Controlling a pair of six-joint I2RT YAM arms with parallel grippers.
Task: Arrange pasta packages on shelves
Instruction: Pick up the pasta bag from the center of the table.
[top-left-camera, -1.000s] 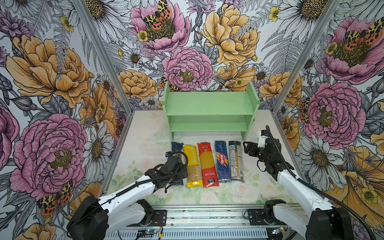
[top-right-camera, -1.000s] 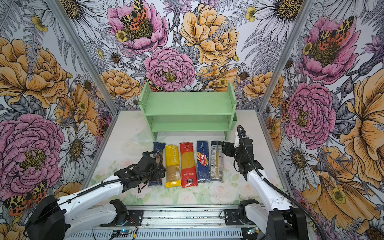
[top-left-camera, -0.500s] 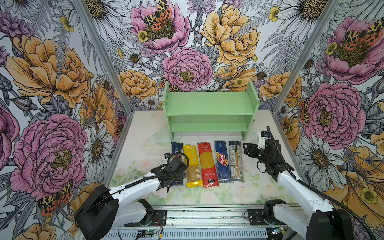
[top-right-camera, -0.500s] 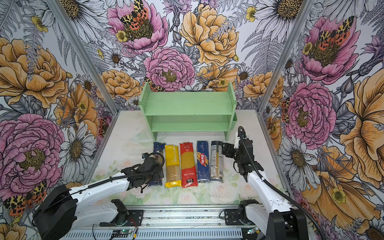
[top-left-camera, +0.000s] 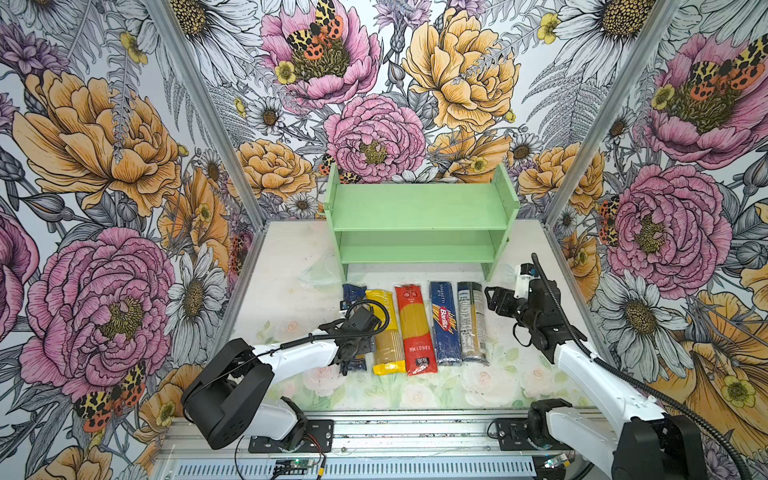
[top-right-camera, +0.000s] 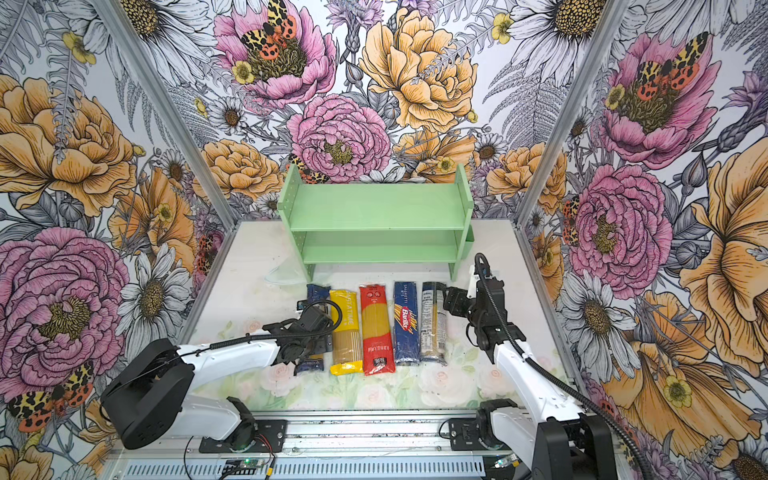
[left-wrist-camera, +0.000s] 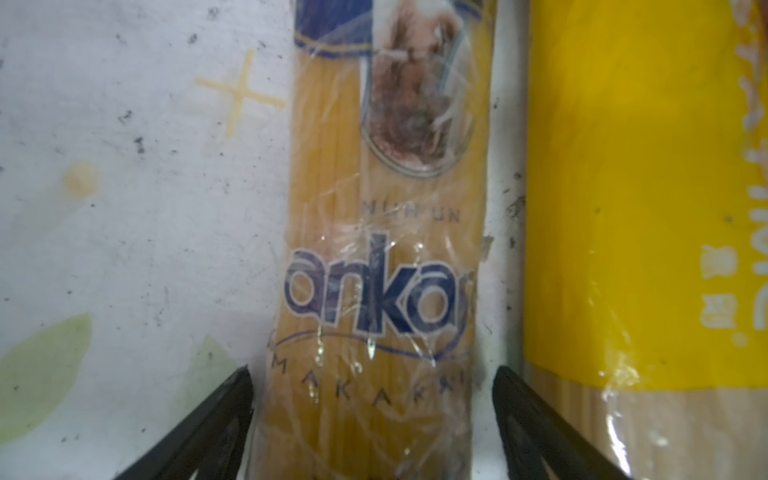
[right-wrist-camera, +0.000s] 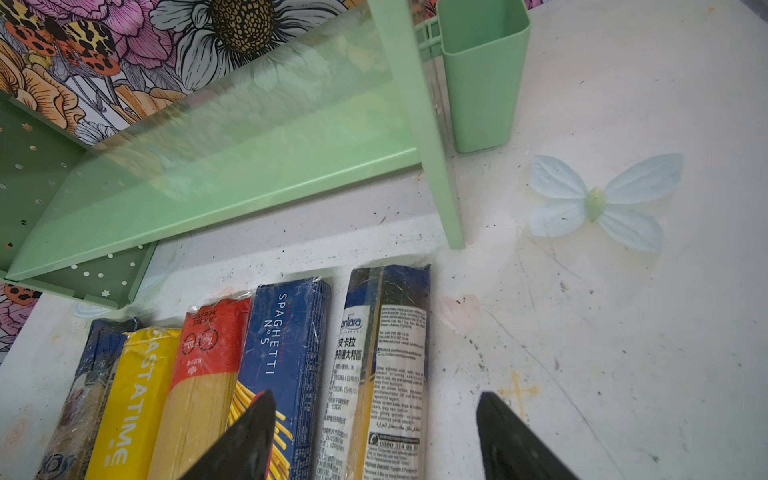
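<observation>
Pale green shelves (top-left-camera: 419, 205), a yellow packet (top-left-camera: 390, 343), a red packet (top-left-camera: 415, 328), a dark blue packet (top-left-camera: 444, 328), pink-and-orange flowered walls (top-left-camera: 374, 137).

Robot data-collection booth in a lab, not looking like a home or a shop. Flat panels printed with oversized pink and orange flowers (top-left-camera: 374, 137) are standing in as walls on three sides, joined by bare aluminium corner posts (top-left-camera: 205, 108). Two white-and-black robot arms (top-left-camera: 291, 357) are sitting bolted to a grey metal rail (top-left-camera: 415, 436) along the front edge, with loose cables and a small exposed circuit board (top-left-camera: 291, 463) lying below it. The white flower-printed desk (top-right-camera: 249, 291) is showing scuffs and a yellow cross mark (right-wrist-camera: 517, 390). A pale green two-tier rack (top-left-camera: 419, 208) and five plastic spaghetti packets (top-left-camera: 415, 324) are lying out in a neat row like staged props.
</observation>
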